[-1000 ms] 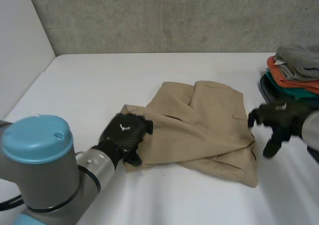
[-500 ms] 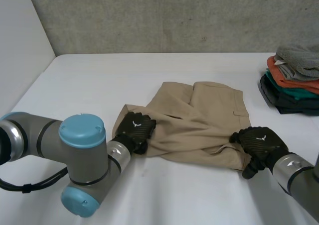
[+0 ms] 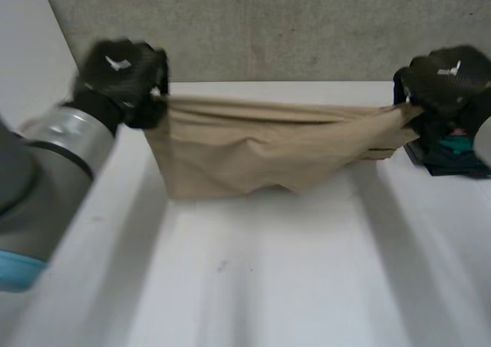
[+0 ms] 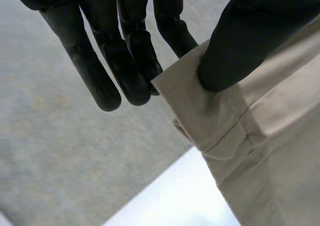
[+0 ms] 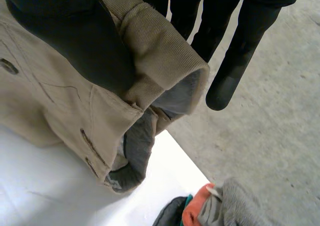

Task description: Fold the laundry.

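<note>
Holding khaki shorts (image 3: pixel 253 155) in the air, stretched side to side between left hand (image 3: pixel 123 74) and right hand (image 3: pixel 445 78); long axis across the white table (image 3: pixel 268 285), roughly parallel to its near edge; top edge taut, rest sagging toward the table, can't tell if touching. In left wrist view, pinching a hem corner, thumb (image 4: pixel 250 41) pressed on the front of the cloth, fingers (image 4: pixel 90 71) straight and close together behind it; in right wrist view, pinching the rolled waistband end, thumb (image 5: pixel 75 46) on top, fingers (image 5: pixel 237 61) straight behind, grey lining hanging out under the pinch. So hem end at left, waistband end at right, both hands on the cloth at about the same height, neither nearer. Probably next: lower flat, or bring one end over to the other; either way working along that side-to-side axis. Plenty of bare table below and in front for laying down; tighter on the right, with stack of folded clothes (image 3: pixel 449 161) just beside right hand; worth keeping the waistband end off it. Grey concrete wall (image 3: pixel 268 24) behind.
</note>
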Robot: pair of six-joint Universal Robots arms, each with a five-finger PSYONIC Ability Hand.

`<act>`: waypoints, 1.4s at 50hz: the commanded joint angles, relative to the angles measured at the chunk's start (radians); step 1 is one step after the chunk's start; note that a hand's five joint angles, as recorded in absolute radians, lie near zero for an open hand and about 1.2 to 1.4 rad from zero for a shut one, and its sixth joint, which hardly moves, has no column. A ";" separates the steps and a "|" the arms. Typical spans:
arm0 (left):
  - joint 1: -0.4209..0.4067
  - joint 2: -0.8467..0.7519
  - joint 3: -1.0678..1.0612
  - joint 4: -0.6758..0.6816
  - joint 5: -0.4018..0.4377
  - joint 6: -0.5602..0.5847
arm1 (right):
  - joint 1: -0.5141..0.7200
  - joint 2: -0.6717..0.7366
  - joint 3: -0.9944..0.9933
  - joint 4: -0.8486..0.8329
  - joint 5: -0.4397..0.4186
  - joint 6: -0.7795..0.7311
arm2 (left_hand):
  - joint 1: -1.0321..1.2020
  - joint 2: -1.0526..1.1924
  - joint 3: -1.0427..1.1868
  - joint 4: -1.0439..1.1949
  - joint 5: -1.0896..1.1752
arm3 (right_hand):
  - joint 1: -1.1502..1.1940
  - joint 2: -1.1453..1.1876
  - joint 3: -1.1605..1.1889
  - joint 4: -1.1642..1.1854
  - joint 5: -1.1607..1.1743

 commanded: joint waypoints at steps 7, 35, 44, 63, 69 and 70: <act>0.038 -0.038 0.023 -0.140 0.014 0.007 | -0.003 0.180 -0.187 0.158 -0.116 -0.153 | 0.267 0.202 0.210 0.197 0.237 | 0.279 0.223 0.222 0.199 0.228; 0.035 -0.169 0.251 0.649 0.003 -0.038 | 0.140 0.497 -0.440 -0.987 0.095 0.029 | 0.267 0.202 0.210 0.197 0.237 | 0.279 0.223 0.222 0.199 0.228; 0.038 -0.181 -0.100 0.560 0.012 -0.035 | 0.134 0.606 -0.276 -0.798 -0.018 0.020 | 0.267 0.202 0.210 0.197 0.237 | 0.279 0.223 0.222 0.199 0.228; -0.025 -0.083 -0.391 0.078 0.001 0.169 | 0.129 0.492 0.022 -0.134 -0.026 -0.227 | 0.267 0.202 0.210 0.197 0.237 | 0.279 0.223 0.222 0.199 0.228; -0.057 0.015 -0.407 -0.217 0.004 0.180 | 0.128 0.394 0.070 0.117 -0.024 -0.241 | 0.267 0.202 0.210 0.197 0.237 | 0.279 0.223 0.222 0.199 0.228; -0.063 0.020 -0.407 -0.251 0.003 0.178 | 0.126 0.384 0.083 0.142 -0.021 -0.245 | 0.267 0.202 0.210 0.197 0.237 | 0.279 0.223 0.222 0.199 0.228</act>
